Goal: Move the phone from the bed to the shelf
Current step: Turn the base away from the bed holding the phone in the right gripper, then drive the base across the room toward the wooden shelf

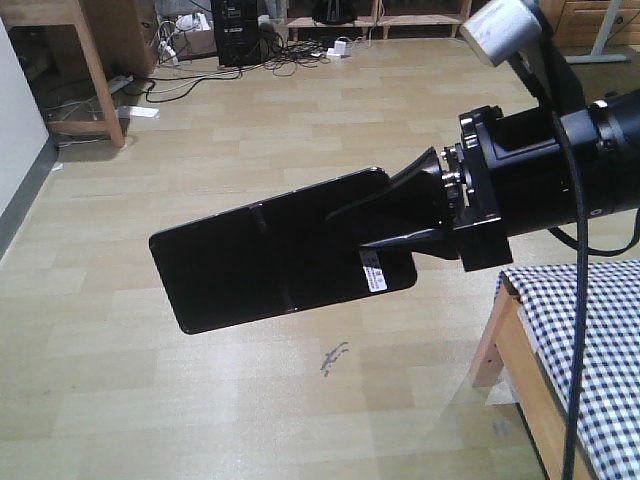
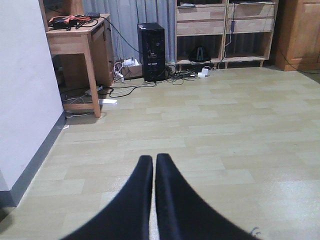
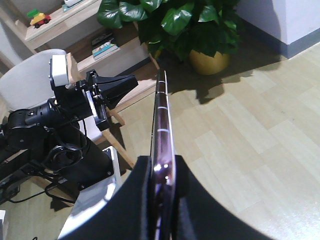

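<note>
The right gripper (image 1: pixel 346 231) is clamped on the phone (image 1: pixel 265 258). In the exterior view, one finger lies across the glossy black face and the other is hidden behind the phone. The right wrist view shows the phone edge-on. Its pinkish rim is pressed between the two black fingers (image 3: pixel 125 200), and the free end projects well beyond the fingertips.

Location of the phone relative to the bed (image 1: pixel 600 330): the phone is clear of the checked cloth and beyond the corner of the bed's wooden frame (image 1: pixel 495 340). It is held in the air over the wood-pattern floor (image 1: pixel 200 400). The held end is the end nearer the bed, and the free end is tilted slightly downward, away from the bed.

The left gripper (image 2: pixel 153 159) is closed, with its fingers pressed together and nothing between them. It is held above the floor, away from the bed.

The shelf (image 3: pixel 60 20) appears in the right wrist view, well apart from the phone and beside a potted plant (image 3: pixel 175 22). Its position relative to the bed cannot be determined.
</note>
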Robot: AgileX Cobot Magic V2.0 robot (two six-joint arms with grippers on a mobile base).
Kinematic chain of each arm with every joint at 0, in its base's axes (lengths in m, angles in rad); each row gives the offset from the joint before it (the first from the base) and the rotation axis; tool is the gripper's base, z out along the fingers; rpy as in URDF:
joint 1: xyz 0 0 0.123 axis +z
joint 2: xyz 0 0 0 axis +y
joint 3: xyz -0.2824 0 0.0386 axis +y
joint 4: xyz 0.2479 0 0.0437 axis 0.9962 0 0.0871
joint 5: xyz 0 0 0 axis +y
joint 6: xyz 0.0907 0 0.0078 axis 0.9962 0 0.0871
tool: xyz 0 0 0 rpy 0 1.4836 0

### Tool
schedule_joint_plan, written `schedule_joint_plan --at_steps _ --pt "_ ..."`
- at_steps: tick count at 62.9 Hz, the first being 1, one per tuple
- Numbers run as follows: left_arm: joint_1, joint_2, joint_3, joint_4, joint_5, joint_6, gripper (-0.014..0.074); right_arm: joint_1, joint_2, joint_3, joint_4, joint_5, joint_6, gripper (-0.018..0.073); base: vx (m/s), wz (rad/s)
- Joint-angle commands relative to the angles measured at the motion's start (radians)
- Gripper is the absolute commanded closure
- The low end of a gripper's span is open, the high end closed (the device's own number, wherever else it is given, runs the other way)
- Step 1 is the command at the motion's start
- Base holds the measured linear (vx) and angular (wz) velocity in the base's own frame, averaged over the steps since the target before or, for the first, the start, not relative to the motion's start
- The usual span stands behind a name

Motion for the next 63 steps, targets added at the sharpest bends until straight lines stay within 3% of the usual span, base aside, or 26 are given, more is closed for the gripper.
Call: schedule_joint_plan --at_steps 1,63 --pt "0.000 -0.008 0.007 -0.009 -0.070 0.000 0.0595 0.002 -0.031 -0.026 0.091 0.055 -0.003 0.0561 0.24 0.00" --pt "0.000 -0.008 0.007 -0.009 -0.070 0.000 0.0595 0.002 -0.031 -0.026 0.091 0.055 -0.003 0.0561 0.28 -0.04"
